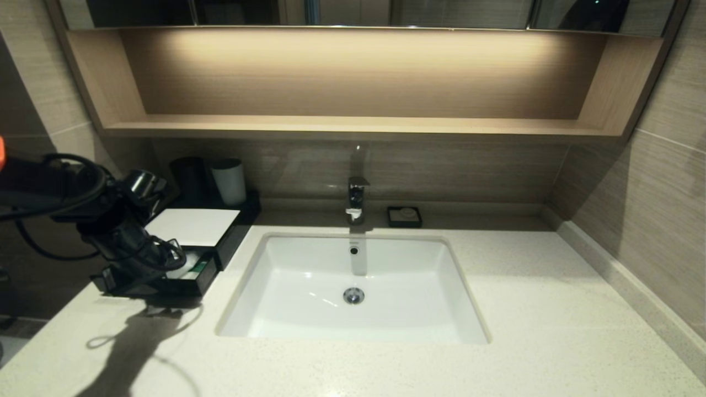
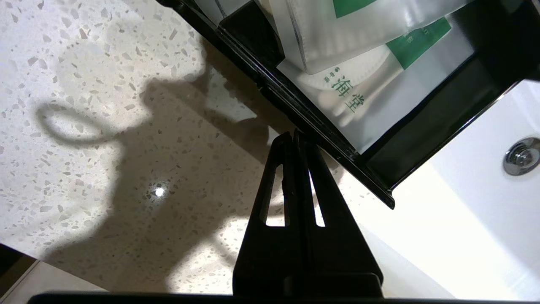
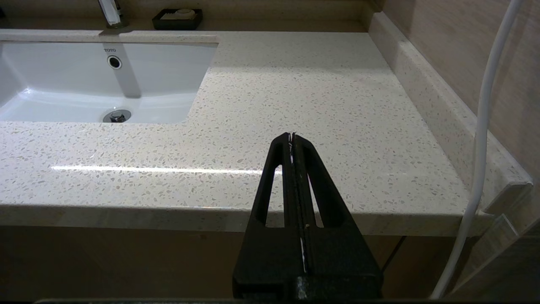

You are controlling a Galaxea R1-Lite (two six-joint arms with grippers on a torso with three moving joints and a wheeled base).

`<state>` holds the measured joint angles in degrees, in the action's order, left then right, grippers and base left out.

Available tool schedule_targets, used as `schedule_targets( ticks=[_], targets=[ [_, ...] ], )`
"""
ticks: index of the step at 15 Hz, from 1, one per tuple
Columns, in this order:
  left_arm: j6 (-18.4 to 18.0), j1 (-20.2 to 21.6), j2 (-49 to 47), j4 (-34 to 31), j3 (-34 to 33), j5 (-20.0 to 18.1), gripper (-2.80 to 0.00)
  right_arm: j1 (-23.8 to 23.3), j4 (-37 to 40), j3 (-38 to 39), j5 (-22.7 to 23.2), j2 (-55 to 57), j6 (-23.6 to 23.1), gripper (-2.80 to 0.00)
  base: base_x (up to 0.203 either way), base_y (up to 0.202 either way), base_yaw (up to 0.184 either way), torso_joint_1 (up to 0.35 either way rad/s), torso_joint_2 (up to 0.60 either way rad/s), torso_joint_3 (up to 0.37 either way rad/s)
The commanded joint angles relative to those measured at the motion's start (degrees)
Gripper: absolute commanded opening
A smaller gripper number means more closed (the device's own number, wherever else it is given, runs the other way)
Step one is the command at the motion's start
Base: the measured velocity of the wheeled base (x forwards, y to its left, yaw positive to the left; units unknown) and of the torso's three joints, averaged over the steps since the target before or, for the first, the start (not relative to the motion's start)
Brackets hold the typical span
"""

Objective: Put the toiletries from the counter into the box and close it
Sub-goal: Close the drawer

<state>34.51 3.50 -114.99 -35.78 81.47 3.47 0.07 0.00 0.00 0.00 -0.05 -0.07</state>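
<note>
The black box (image 1: 193, 227) with a white top panel stands on the speckled counter (image 1: 551, 331) left of the sink. Its front drawer (image 1: 190, 278) is pulled out. The frosted sachets (image 2: 371, 71) with green labels lie inside the drawer, overlapping; they also show in the head view (image 1: 193, 263). My left gripper (image 2: 294, 135) is shut and empty, with its tips at the outer face of the drawer's front wall (image 2: 303, 114); the head view shows it only as a dark wrist over the drawer's front. My right gripper (image 3: 292, 136) is shut and empty, held off the counter's front right edge.
A white rectangular sink (image 1: 353, 286) with a chrome tap (image 1: 356, 198) fills the middle. A small black soap dish (image 1: 404, 216) sits behind it. Two cups (image 1: 229, 181) stand behind the box. A wooden shelf (image 1: 353, 124) hangs above. A wall runs along the right.
</note>
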Motion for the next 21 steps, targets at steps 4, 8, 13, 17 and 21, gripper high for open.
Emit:
schedule_targets(
  ticks=[4,8,13,17,21],
  targets=[
    [1.56,-0.07,-1.81,-0.25,3.08,0.04,-2.80,0.01,0.00,0.09,0.00,0.05,-0.01,-2.80,0.000,0.000,0.000,0.000,0.00,0.000],
    [1.89,-0.43,-2.87,-0.18,5.17,0.04,-2.80,0.01,0.00,0.09,0.00,0.05,-0.01,-2.80,0.000,0.000,0.000,0.000,0.00,0.000],
    [3.24,-0.86,-4.76,-0.17,7.17,0.04,-2.80,0.01,0.00,0.09,0.00,0.05,-0.01,-2.80,0.000,0.000,0.000,0.000,0.00,0.000],
    [3.46,-0.86,-5.50,1.66,7.74,0.22,-2.80,0.01,0.00,0.09,0.00,0.05,-0.01,-2.80,0.000,0.000,0.000,0.000,0.00,0.000],
    [3.72,-0.86,-6.21,2.03,8.62,0.21,-2.80,0.01,0.00,0.09,0.00,0.05,-0.01,-2.80,0.000,0.000,0.000,0.000,0.00,0.000]
  ],
)
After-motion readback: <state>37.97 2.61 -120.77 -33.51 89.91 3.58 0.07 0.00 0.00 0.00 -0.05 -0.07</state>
